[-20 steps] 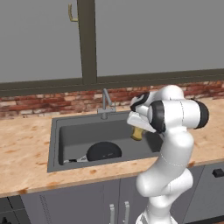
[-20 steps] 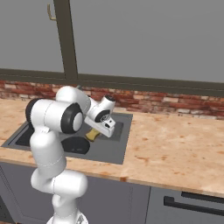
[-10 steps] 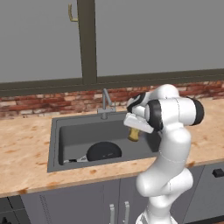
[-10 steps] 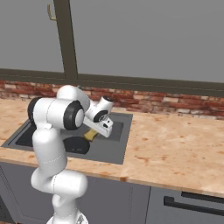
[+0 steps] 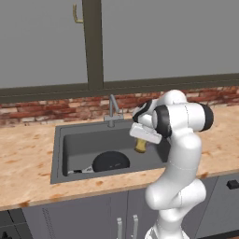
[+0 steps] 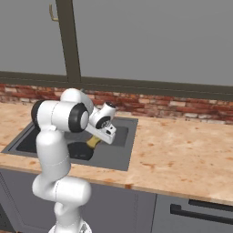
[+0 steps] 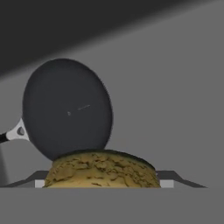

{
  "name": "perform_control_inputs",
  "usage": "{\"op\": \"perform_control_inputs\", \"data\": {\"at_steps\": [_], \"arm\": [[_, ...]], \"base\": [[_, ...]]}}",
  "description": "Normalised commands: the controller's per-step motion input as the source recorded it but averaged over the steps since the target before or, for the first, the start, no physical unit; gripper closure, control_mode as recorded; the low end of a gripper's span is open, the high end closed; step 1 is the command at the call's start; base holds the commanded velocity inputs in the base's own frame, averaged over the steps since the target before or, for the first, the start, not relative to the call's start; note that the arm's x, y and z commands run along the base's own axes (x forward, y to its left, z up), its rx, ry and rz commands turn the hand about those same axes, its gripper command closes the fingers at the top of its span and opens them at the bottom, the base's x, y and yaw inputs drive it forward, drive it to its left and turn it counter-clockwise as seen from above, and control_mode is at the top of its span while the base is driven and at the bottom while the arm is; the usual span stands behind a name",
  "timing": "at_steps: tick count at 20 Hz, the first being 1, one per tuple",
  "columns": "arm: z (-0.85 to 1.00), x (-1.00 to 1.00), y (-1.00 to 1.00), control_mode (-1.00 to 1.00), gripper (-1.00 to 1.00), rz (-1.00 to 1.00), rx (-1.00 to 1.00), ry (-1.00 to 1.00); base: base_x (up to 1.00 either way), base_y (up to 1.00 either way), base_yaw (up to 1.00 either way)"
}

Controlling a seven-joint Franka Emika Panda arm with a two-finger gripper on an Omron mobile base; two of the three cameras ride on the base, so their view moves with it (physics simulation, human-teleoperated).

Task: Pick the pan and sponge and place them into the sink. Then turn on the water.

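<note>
Sponge [image 5: 140, 145] sits clamped between the fingers of the gripper [image 5: 141, 141], which holds it above the sink [image 5: 71, 138]; the jaws stand wide because the block fills them, and in the hand view the sponge [image 7: 101, 169] bulges at 6 o'clock, hard against the camera; the relation that matters is what lies straight beyond it; the pan [image 7: 66, 109] already rests on the basin floor, off toward 11 o'clock in the hand view, with its short grey handle pointing to 9 o'clock; bare grey floor lies at 1 to 3 o'clock of the sponge; from the left base view the pan [image 5: 110, 161] is at 8 o'clock of the gripper, near but apart; from the right base view the sponge [image 6: 93, 141] hangs over the basin; my judgement is that letting go here drops the block inside the sink, beside the pan or clipping its rim; the faucet [image 5: 113, 108] stands at 11 o'clock of the hand on the back rim, no stream visible, so the water step appears not yet done.
</note>
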Motion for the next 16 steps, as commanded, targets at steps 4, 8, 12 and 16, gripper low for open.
{"op": "perform_control_inputs", "data": {"at_steps": [4,8,12,16], "arm": [[-0.14,0.00,0.09,-1.00,1.00,0.02,0.00,0.00],[-0.12,0.00,0.08,-1.00,1.00,0.02,0.00,0.00],[-0.13,0.01,0.10,-1.00,1.00,0.02,0.00,0.00],[-0.12,0.03,0.10,-1.00,1.00,0.02,0.00,0.00]], "base": [[0.00,0.00,0.00],[0.00,0.00,0.00],[0.00,0.00,0.00],[0.00,0.00,0.00]]}}
